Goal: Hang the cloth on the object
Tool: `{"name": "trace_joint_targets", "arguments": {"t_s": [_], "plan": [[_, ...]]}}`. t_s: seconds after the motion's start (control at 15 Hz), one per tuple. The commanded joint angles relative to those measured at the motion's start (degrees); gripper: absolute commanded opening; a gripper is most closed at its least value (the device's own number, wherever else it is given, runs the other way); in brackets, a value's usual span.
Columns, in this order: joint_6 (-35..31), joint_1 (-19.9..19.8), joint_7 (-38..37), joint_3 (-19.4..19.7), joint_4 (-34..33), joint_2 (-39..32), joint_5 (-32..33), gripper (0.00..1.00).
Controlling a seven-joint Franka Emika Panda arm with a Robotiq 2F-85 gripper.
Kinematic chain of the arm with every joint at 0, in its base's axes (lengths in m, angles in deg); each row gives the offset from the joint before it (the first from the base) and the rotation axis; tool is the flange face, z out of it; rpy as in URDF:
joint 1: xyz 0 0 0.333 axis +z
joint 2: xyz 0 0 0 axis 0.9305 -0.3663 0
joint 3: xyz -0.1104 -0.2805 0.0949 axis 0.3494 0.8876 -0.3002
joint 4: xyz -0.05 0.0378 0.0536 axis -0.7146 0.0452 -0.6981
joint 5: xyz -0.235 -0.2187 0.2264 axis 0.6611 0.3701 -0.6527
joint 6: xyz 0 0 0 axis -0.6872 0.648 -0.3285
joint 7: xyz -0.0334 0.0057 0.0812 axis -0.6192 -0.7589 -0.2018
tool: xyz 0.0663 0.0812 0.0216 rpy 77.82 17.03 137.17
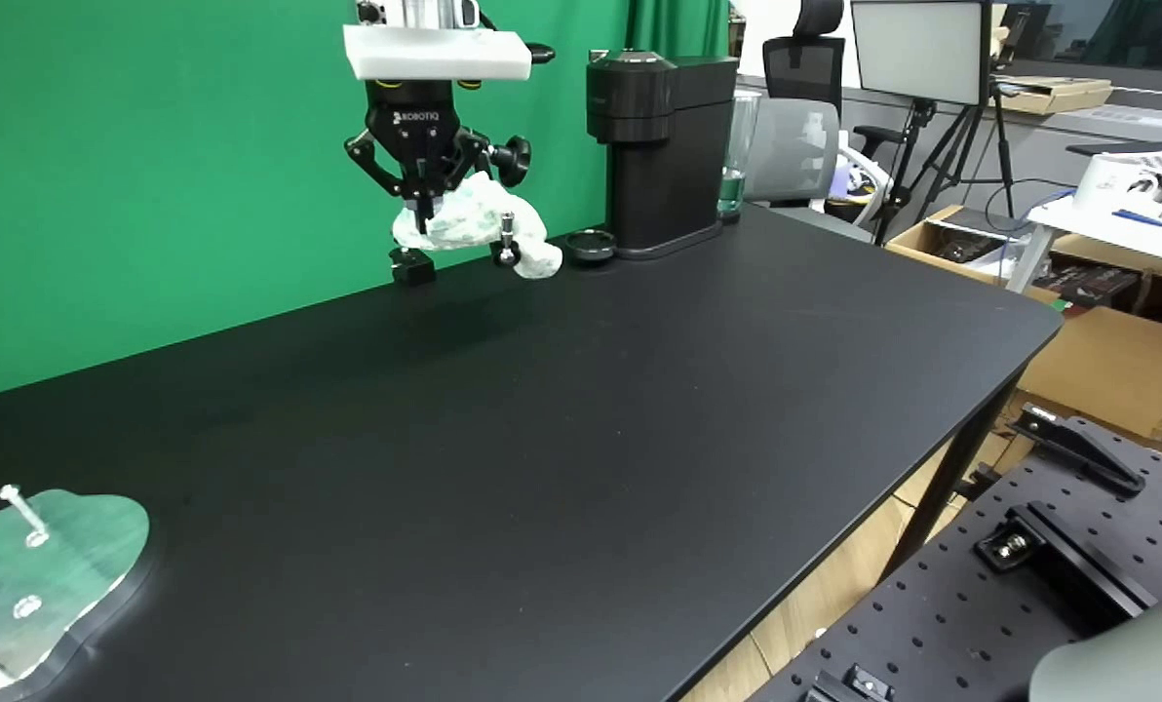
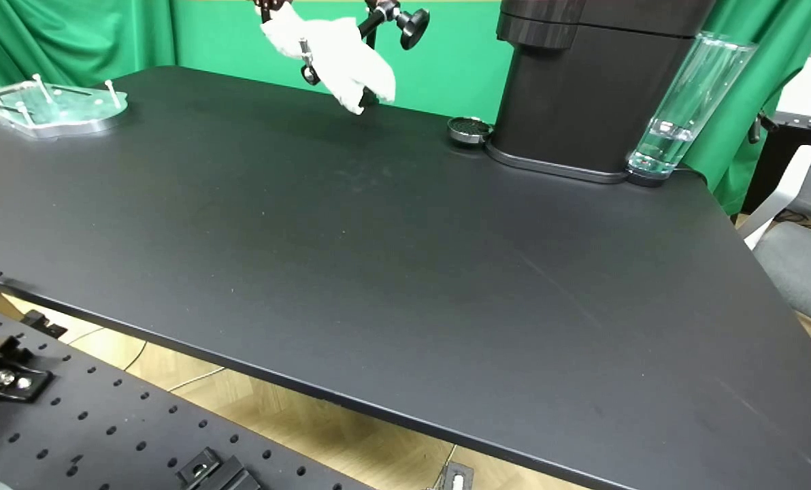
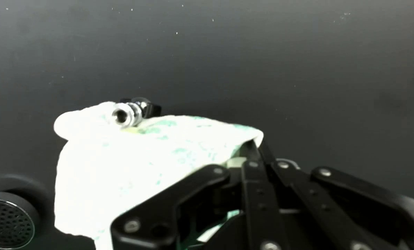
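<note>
The claw (image 1: 425,214) points down above the table (image 1: 591,439), its tips apart from the tabletop. Jaws together, pinching a corner of the white cloth (image 1: 469,210); green print on the cloth shows in the wrist view. From the fingertips (image 3: 250,149) the cloth spreads to one side of the claw, and in both exterior views its far end droops lower than the tips.

On that same side, near the claw: black stand (image 2: 373,24) with a round knob (image 1: 514,161) and a metal stud (image 3: 125,116). Knob sits higher than the claw's tips; stud is farther out, at the cloth's edge, with cloth beyond it. Part of the stand is hidden by the cloth; unclear whether the cloth's weight rests on it. Black block (image 1: 411,267) below the claw in an exterior view, its link to the stand unclear.

Farther out on the cloth side of the claw: round grille (image 3: 7,222) at the foot of a black machine (image 1: 649,156), then a clear tank (image 2: 691,102) with liquid in its lower part.

Opposite side, well apart from the claw: clear plate (image 2: 65,112) bearing white pegs (image 1: 23,512). Green backdrop (image 1: 152,175) behind the claw.
</note>
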Motion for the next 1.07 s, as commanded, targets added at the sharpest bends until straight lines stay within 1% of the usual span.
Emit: {"name": "trace_joint_targets", "arguments": {"t_s": [0.0, 0.33, 1.0], "plan": [[1.72, 0.38, 2.03, -0.62, -0.9, -0.04, -0.4, 0.0], [2.23, 0.71, 2.65, -0.69, -1.09, -0.13, -0.25, 0.0], [1.39, 0.32, 0.73, 1.18, -0.21, 0.72, 0.56, 0.0]]}}
